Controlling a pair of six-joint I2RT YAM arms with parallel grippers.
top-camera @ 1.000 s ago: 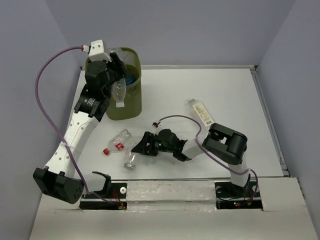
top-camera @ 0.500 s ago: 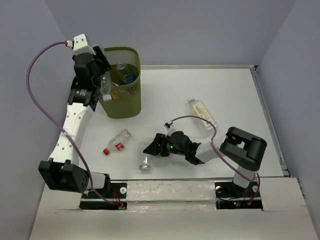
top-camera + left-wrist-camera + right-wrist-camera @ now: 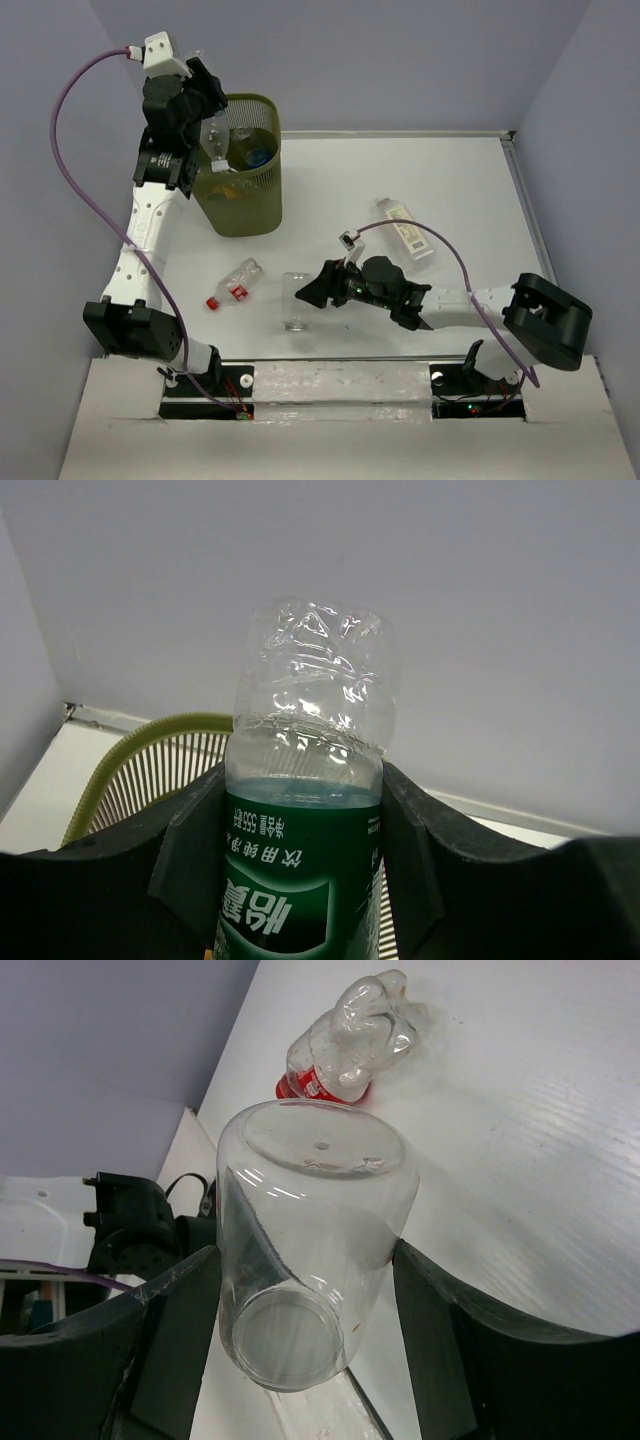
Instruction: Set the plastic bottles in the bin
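The green-labelled bottle (image 3: pixel 300 860) was pinched in the left gripper (image 3: pixel 208 125), its long axis across the fingers, at the left rim of the bin (image 3: pixel 262 205). The opening lay just right and below. The clear container (image 3: pixel 310 1220) seemed clamped by the right gripper (image 3: pixel 305 1270), well apart from the bin.

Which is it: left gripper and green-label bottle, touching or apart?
Touching. The left wrist view shows the left gripper with fingers pressed on both sides of the bottle.
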